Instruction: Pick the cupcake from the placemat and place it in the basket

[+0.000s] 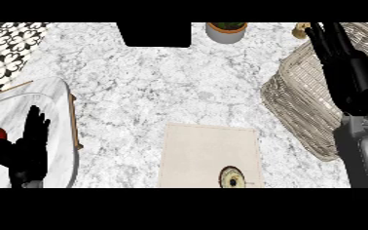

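Right robot hand (336, 53) is hanging over the woven wicker basket (302, 102) at the tabletop's (179, 87) right edge, fingers straight, holding nothing. Grasping is not yet begun; next it needs lowering to the brown-wrapped cupcake (233, 178) on the beige placemat (205, 151) at the near edge.

The cupcake (233, 178) is cut by the lower edge. The right robot hand (343, 63) hides part of the basket (302, 97).
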Motion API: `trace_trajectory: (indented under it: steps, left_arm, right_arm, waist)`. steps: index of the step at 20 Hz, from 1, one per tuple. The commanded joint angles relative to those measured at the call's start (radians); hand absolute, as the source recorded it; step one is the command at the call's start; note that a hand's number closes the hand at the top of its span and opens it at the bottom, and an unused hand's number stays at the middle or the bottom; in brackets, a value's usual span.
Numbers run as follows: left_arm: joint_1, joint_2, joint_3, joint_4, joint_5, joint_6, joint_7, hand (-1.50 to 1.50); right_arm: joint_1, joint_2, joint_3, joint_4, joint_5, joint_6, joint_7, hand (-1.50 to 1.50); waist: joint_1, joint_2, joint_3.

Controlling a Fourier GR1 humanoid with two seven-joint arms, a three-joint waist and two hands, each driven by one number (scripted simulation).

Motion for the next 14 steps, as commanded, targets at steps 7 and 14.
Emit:
trace_trajectory:
  steps: [7, 14]
  left_arm:
    - [-0.156, 0.136, -0.179, -0.157, -0.077, -0.283, -0.058, 0.0]
    - [-0.223, 0.126, -0.214, -0.171, -0.06, -0.343, -0.02, 0.0]
  right_arm:
    - [0.256, 0.024, 0.224, -0.17, 0.258, -0.041, -0.095, 1.5]
    - [0.46, 0.336, 0.514, -0.045, 0.648, -0.535, -0.174, -1.5]
  waist:
    - [-0.096, 0.046, -0.001]
    - [-0.054, 0.058, -0.002]
